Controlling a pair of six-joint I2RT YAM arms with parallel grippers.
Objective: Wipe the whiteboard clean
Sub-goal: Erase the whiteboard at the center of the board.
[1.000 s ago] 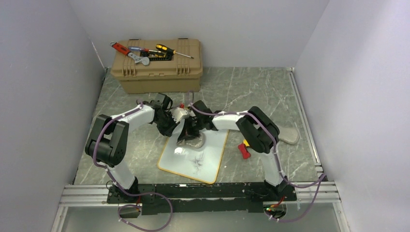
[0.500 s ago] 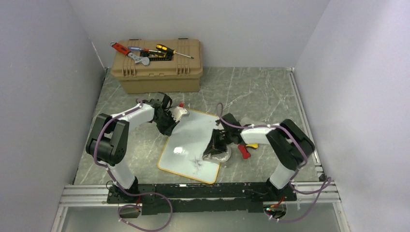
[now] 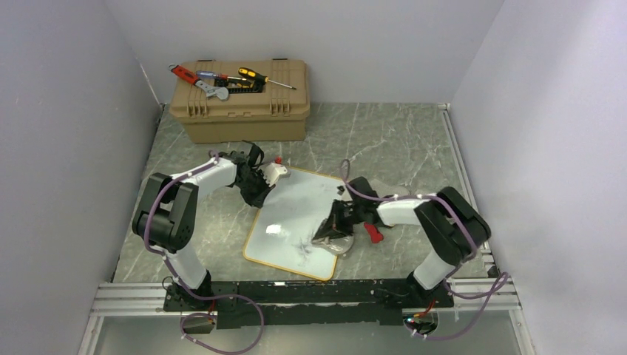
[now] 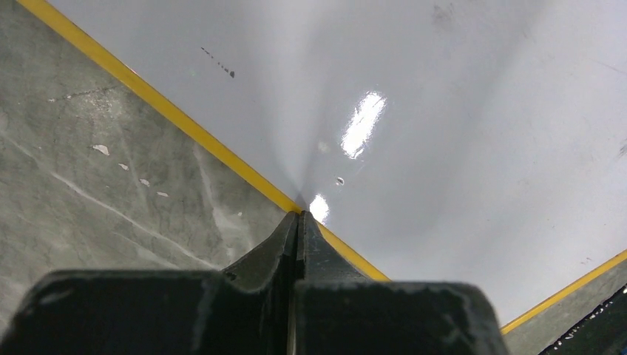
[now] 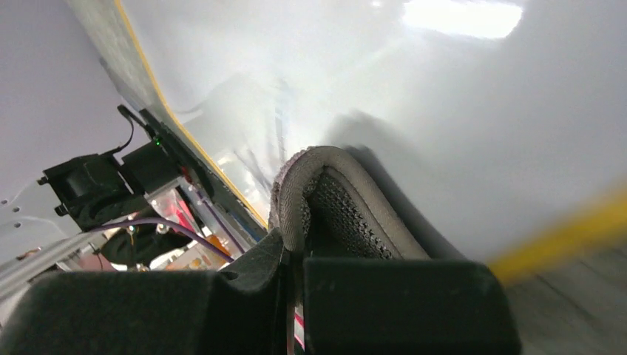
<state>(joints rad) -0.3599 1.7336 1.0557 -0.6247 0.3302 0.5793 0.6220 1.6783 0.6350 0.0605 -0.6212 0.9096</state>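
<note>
The whiteboard (image 3: 292, 214) lies tilted on the table, white with a thin orange-yellow frame; faint dark marks (image 3: 304, 248) remain near its front edge. My left gripper (image 3: 259, 194) is shut and empty, its tips resting on the board's left frame edge (image 4: 244, 166); the left wrist view shows its closed tips (image 4: 299, 215) at the frame. My right gripper (image 3: 332, 224) is shut on a grey cloth (image 3: 338, 241), at the board's right edge. The right wrist view shows the cloth (image 5: 325, 188) pinched between the jaws (image 5: 296, 248), against the glossy board (image 5: 458, 103).
A tan toolbox (image 3: 240, 103) stands at the back left with screwdrivers (image 3: 262, 76) and a wrench on its lid. A small red object (image 3: 372, 234) lies just right of the board under the right arm. A white and red item (image 3: 276, 170) sits by the left gripper.
My right gripper has swept the cloth from the board's upper middle down to its right front edge. The left gripper has stayed on the left frame edge.
</note>
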